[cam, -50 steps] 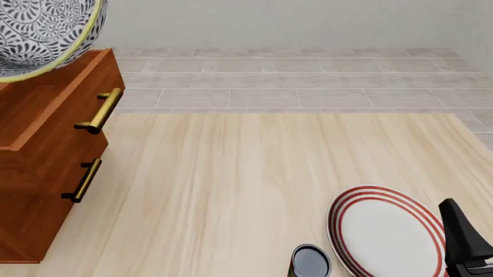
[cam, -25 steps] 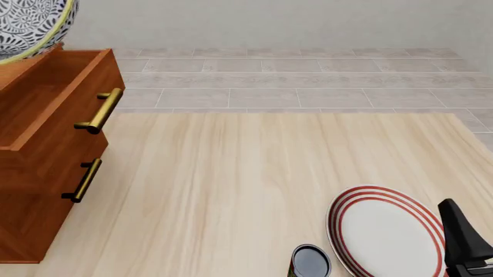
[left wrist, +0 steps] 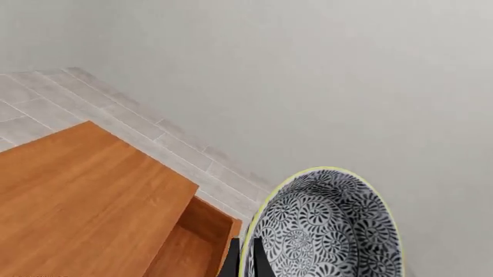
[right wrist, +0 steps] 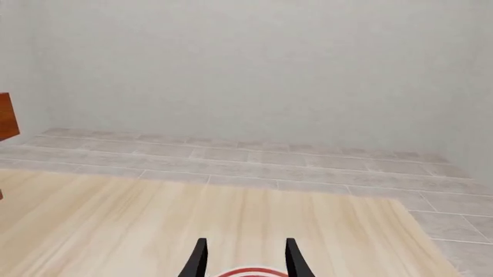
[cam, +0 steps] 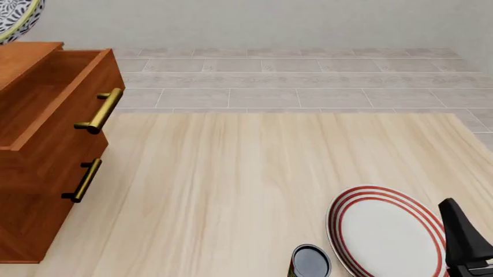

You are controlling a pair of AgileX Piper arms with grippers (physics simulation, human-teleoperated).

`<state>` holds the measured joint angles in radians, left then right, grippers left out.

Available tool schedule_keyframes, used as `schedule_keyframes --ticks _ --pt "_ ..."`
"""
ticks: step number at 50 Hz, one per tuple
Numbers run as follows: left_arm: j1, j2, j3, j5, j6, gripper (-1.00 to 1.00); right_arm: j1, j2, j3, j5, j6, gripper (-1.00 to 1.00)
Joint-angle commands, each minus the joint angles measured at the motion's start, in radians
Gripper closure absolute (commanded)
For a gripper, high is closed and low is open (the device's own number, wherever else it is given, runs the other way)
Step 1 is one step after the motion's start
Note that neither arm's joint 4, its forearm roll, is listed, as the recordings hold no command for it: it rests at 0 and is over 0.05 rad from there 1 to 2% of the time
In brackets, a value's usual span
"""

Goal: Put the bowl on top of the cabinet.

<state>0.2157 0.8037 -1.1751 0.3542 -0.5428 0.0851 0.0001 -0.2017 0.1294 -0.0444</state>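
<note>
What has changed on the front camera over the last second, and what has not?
The bowl has slid up and to the left, almost out of the frame, clamped by the left pincer above the cabinet. The cabinet's top drawer stays open; the plate, can and right pincer have not moved.

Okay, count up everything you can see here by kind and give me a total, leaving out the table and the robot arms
Bowl: 1
Cabinet: 1
Plate: 1
Can: 1
Total: 4
</note>
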Motion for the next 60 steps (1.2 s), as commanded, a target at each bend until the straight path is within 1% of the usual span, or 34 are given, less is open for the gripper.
schedule_keyframes --ticks 1,4,5,11,17,43,44,50,51,53,60 --pt "0.067 0.027 -0.003 -0.012 -0.029 1.00 0.001 0.000 -0.003 0.000 0.001 -1.00" --pt "0.077 0.040 0.001 -0.015 -0.040 1.00 0.000 0.000 0.000 -0.001 0.001 -1.00" --pt "0.093 0.050 0.000 -0.015 -0.043 1.00 0.000 0.000 -0.001 0.000 0.001 -1.00" --pt "0.099 0.058 0.006 -0.021 -0.054 1.00 -0.001 0.000 0.002 -0.003 0.001 -1.00" --pt "0.124 0.082 0.009 -0.026 -0.069 1.00 -0.001 0.000 0.004 -0.005 0.001 -1.00" --pt "0.124 0.082 0.009 -0.026 -0.069 1.00 -0.001 0.000 0.016 -0.013 0.001 -1.00" --pt "0.200 0.215 -0.015 -0.043 -0.096 1.00 -0.001 0.000 0.017 -0.013 0.001 -1.00" --pt "0.215 0.252 -0.016 -0.050 -0.103 1.00 -0.002 0.000 0.017 -0.013 -0.001 -1.00" --pt "0.223 0.269 -0.026 -0.038 -0.093 1.00 -0.002 0.000 0.017 -0.013 -0.001 -1.00" --pt "0.217 0.261 -0.013 -0.052 -0.101 1.00 -0.003 0.000 0.018 -0.014 0.000 -1.00" --pt "0.219 0.284 -0.019 -0.047 -0.097 1.00 -0.002 0.000 0.021 -0.016 0.001 -1.00"
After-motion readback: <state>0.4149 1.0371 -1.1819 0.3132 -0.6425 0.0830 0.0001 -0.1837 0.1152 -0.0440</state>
